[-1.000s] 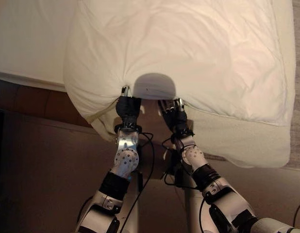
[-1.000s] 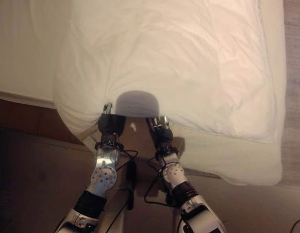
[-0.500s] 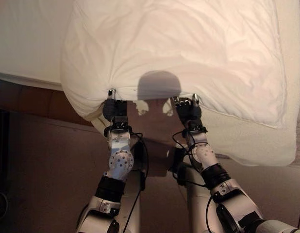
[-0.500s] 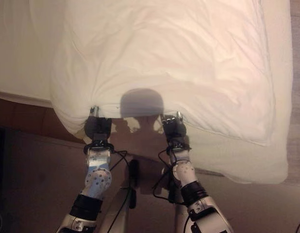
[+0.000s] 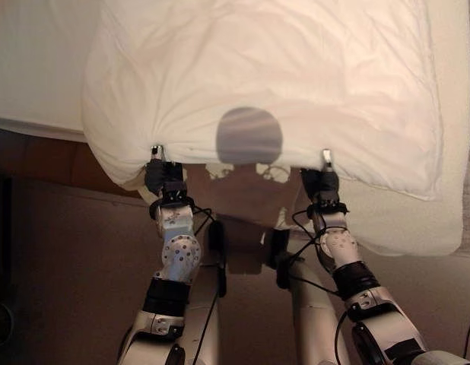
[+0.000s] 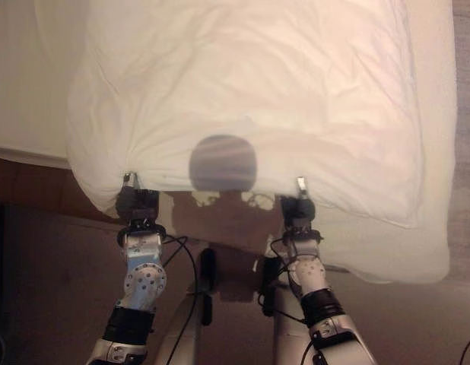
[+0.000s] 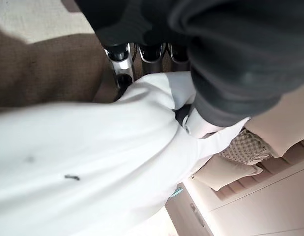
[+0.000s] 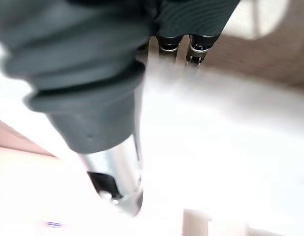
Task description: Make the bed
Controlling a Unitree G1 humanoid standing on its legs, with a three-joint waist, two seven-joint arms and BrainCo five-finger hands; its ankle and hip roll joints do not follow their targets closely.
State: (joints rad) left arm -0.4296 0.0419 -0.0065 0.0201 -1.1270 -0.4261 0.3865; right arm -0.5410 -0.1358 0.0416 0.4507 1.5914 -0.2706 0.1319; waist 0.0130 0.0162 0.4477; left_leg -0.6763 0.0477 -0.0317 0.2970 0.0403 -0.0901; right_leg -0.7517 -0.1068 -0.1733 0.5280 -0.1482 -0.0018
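Change: hands have moved apart along the near hem of the white, softly crumpled quilted duvet [image 5: 265,76], from side by side to well separated; the hem, bunched before, now runs nearly straight between them. Judged meaning: spreading step well along, the pull up the bed still to come.

Left hand [image 5: 162,176]: pinched on the hem near the duvet's left corner, fingers and thumb curled into the cloth, as the left wrist view confirms.

Right hand [image 5: 322,181]: at the hem further right, thumb over the cloth, fingers under it, open at the edge.

Edges: pale sheeted mattress [image 5: 30,68] bare to the left; duvet overhangs the bed's near edge; right corner droops past the right hand.

Room: brown carpeted floor [image 5: 60,258] open on both sides.
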